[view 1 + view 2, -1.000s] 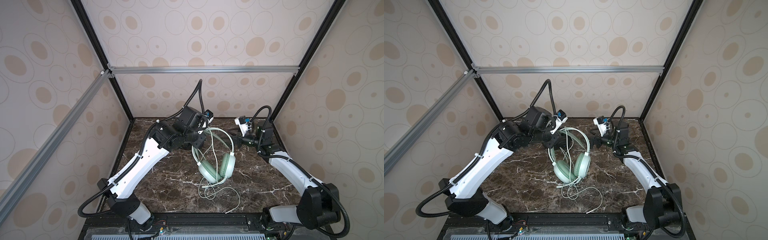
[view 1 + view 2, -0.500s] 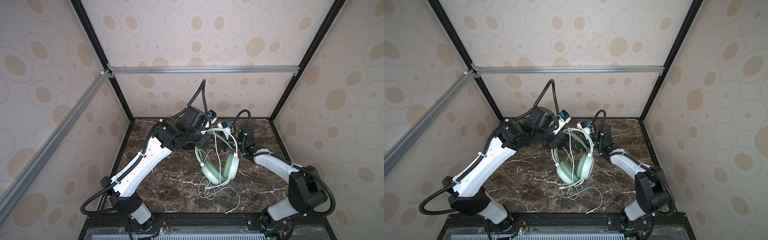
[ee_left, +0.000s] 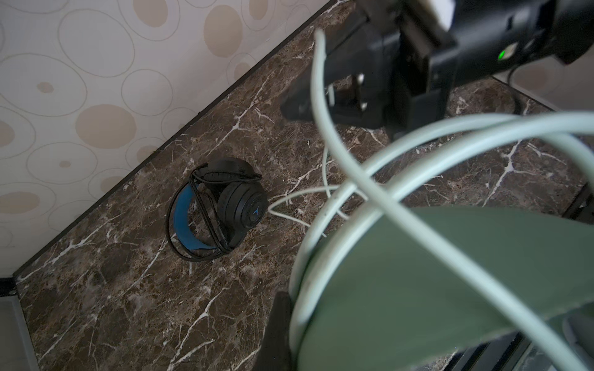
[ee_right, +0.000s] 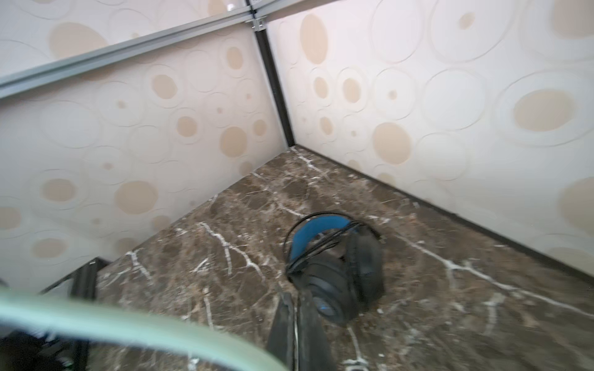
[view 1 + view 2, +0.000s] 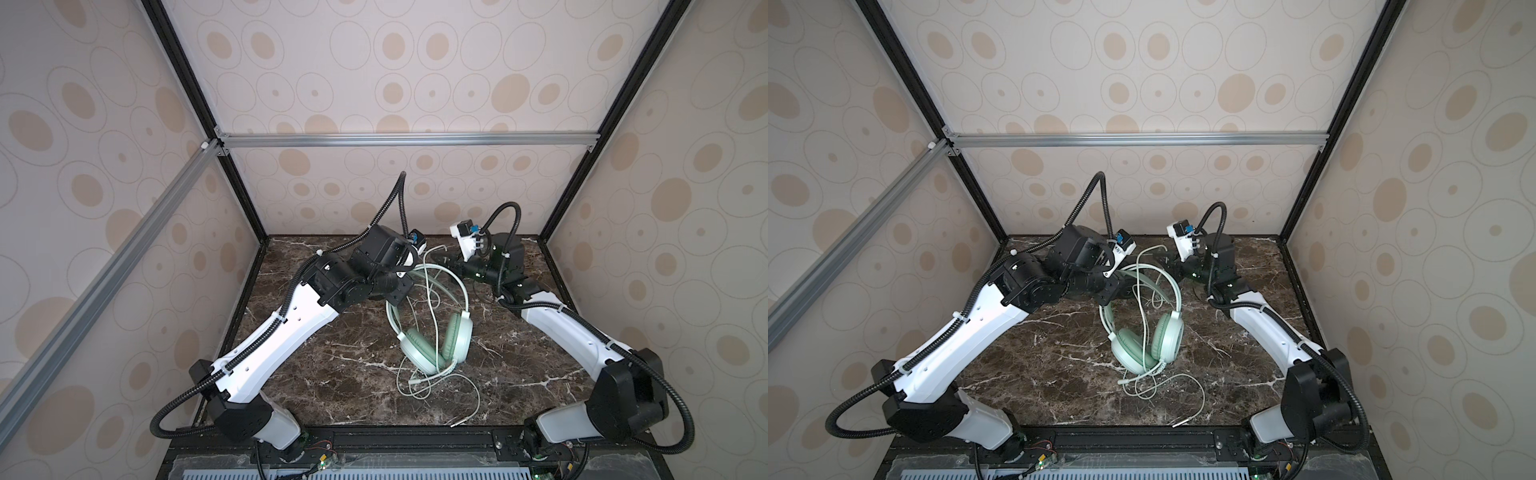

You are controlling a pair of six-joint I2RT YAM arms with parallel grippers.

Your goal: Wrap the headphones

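Left gripper [image 5: 405, 286] clamps the mint-green headphones' [image 5: 419, 349] headband [image 3: 450, 289]; right gripper [image 5: 441, 258] pinches their pale cable [image 3: 316, 70].

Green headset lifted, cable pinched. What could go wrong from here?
1. The right end effector pinches the pale green cable thinly; it may slip out when pulled.
2. The cable crosses inside the headband of the mint-green headphones; winding could knot it.
3. The left end effector grips one headband side only; a tug may twist the headphones loose.
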